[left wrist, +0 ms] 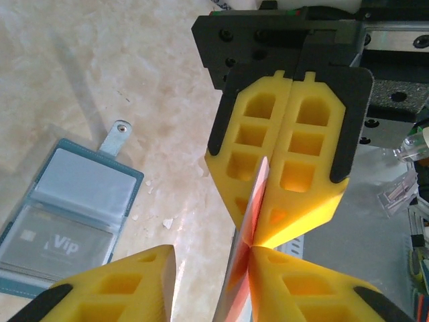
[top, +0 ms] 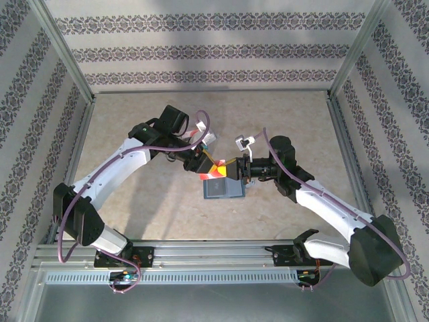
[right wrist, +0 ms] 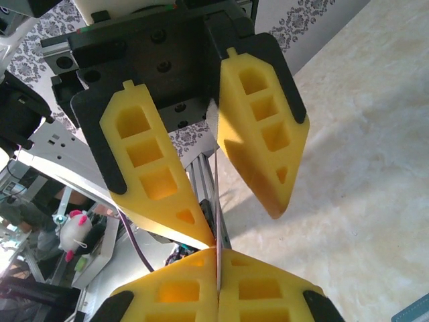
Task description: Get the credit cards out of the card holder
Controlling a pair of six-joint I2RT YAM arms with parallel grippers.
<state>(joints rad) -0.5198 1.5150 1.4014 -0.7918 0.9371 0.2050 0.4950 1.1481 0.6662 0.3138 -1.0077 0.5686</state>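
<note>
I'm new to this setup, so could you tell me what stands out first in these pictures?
Mid-table, both yellow-fingered grippers meet at one red card: the right gripper is shut on it, the left gripper open around it. Beside them lies the open blue holder, a Vip card inside.

card holder (left wrist: 134, 184) cropped left, card (left wrist: 251, 215) face visible

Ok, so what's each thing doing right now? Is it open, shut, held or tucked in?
card holder: lying open on the table.
closure tab: unfastened, lying flat.
Vip card: tucked in a holder pocket.
red card: out of the holder, held by one edge.
right gripper: shut on the red card.
left gripper: open, one finger on each side of the red card.
</note>
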